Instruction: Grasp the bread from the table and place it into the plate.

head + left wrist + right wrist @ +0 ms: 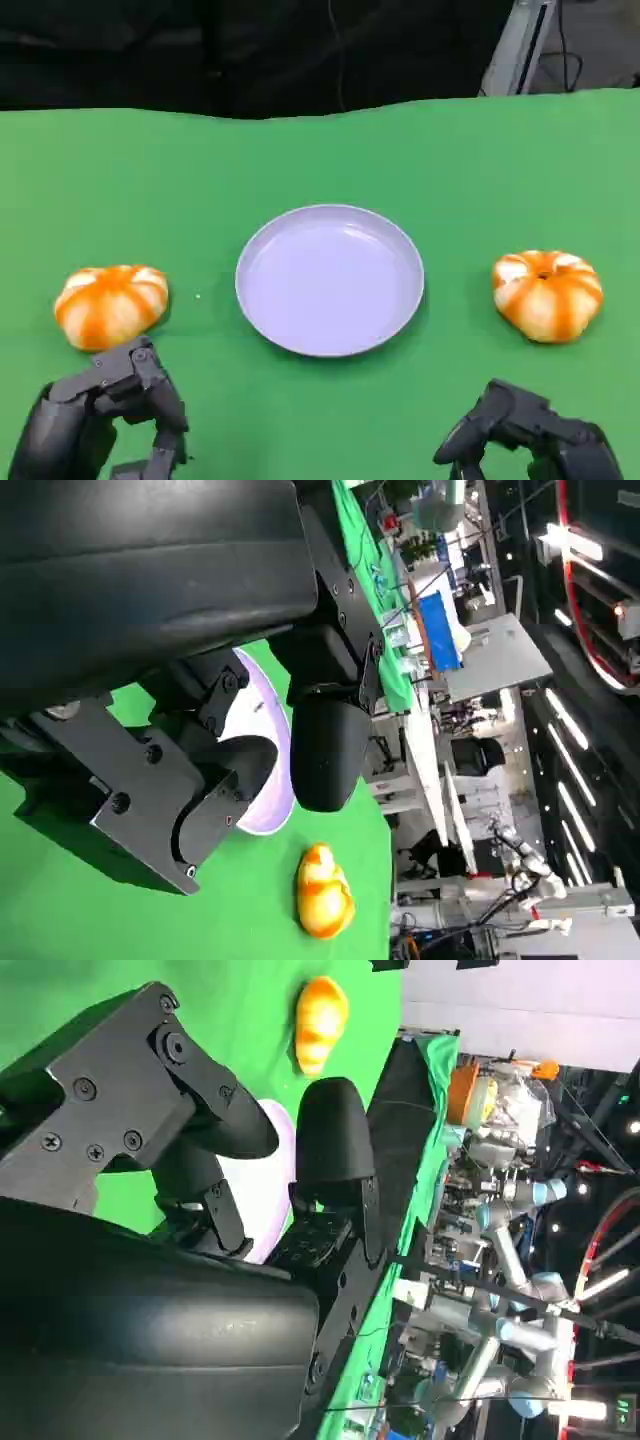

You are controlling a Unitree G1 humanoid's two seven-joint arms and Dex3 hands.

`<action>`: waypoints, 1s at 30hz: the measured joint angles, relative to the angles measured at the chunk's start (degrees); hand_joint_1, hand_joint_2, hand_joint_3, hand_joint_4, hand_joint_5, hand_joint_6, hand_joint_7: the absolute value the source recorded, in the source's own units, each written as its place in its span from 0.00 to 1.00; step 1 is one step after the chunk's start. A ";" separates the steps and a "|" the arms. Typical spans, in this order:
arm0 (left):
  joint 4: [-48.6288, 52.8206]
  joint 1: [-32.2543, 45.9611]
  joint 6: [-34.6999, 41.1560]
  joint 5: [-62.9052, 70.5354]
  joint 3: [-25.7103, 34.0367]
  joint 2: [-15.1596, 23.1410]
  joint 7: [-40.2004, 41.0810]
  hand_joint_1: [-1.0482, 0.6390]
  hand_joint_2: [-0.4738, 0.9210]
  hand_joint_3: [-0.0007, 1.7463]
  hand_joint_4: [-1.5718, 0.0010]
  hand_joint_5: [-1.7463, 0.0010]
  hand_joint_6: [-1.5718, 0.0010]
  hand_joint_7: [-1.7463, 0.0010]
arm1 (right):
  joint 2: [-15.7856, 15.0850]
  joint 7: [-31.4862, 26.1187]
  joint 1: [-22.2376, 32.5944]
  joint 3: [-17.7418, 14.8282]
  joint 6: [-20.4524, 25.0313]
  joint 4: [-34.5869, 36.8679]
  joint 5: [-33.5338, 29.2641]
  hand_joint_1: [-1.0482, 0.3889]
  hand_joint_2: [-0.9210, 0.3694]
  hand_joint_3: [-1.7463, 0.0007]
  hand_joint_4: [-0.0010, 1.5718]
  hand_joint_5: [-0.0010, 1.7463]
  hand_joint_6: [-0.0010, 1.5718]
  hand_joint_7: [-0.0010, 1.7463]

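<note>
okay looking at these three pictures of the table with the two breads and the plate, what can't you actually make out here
- Left hand and right hand: the head view's bottom edge cuts them off.
- Plate: in the left wrist view, that hand's fingers cover much of it; in the right wrist view, that hand's fingers do too.
- Underside of left bread and right bread: hidden against the table.
- Background equipment: too small and cluttered to identify.
</note>
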 measured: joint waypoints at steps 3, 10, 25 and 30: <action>0.05 -0.07 0.00 0.00 0.00 0.01 0.00 0.61 0.61 0.80 0.41 0.00 0.49 0.07 | 0.01 -0.03 -0.23 -0.01 -0.04 0.20 -0.04 0.74 0.46 0.19 0.51 0.93 0.54 0.76; 0.08 -0.18 0.05 0.01 -0.01 0.01 0.00 0.61 0.60 0.81 0.41 0.00 0.48 0.07 | 0.00 -0.03 -0.32 -0.01 -0.01 0.24 -0.02 0.73 0.45 0.19 0.51 0.93 0.54 0.76; -1.96 -1.61 5.74 -1.19 0.36 2.24 -0.02 0.61 0.83 0.47 0.57 0.21 0.54 0.40 | -0.01 -0.01 -0.47 -0.03 0.00 0.25 0.11 0.74 0.45 0.20 0.51 0.93 0.54 0.76; -2.48 -1.60 6.55 -1.19 0.38 2.23 -0.02 0.61 0.84 0.46 0.57 0.22 0.54 0.40 | -0.01 -0.01 -0.48 -0.03 0.00 0.25 0.10 0.74 0.45 0.20 0.51 0.93 0.54 0.76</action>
